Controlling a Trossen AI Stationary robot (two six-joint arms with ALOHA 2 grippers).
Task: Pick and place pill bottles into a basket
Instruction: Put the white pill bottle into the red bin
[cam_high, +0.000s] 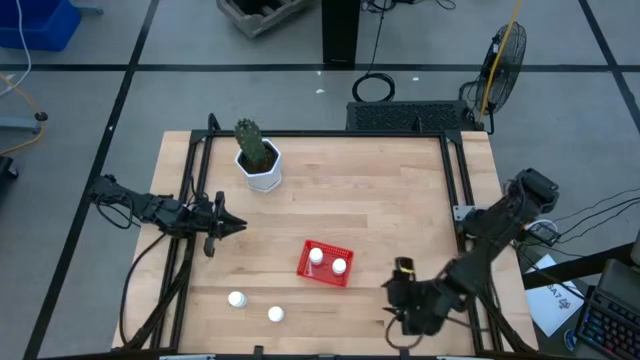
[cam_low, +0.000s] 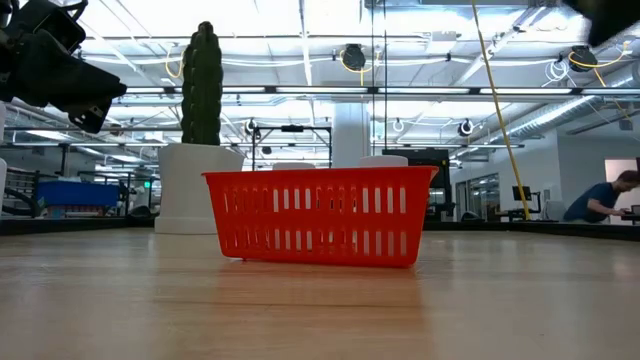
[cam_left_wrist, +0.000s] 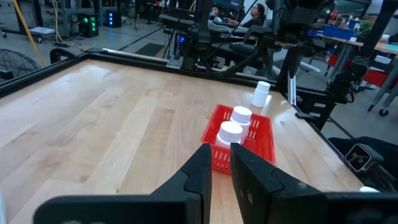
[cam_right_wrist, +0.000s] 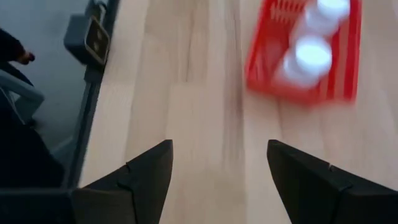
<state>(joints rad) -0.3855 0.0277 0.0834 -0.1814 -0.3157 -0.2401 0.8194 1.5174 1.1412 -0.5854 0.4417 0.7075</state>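
Note:
The red mesh basket (cam_high: 325, 263) stands on the table a little right of the middle, with two white pill bottles (cam_high: 316, 257) (cam_high: 339, 266) upright inside it. Two more bottles (cam_high: 237, 298) (cam_high: 275, 314) stand on the table near its near edge, left of the basket. Another bottle (cam_left_wrist: 261, 93) shows in the left wrist view, standing beyond the basket near the right arm. My right gripper (cam_right_wrist: 217, 162) is open and empty above the table, right of the basket and near the near edge. My left gripper (cam_high: 238, 226) is slightly open and empty at the table's left side.
A white hexagonal pot with a green cactus (cam_high: 260, 160) stands at the far left. A black frame (cam_high: 450, 170) runs along the table's sides. Bare wood lies between the basket and the pot. A person (cam_low: 605, 195) sits far off in the room.

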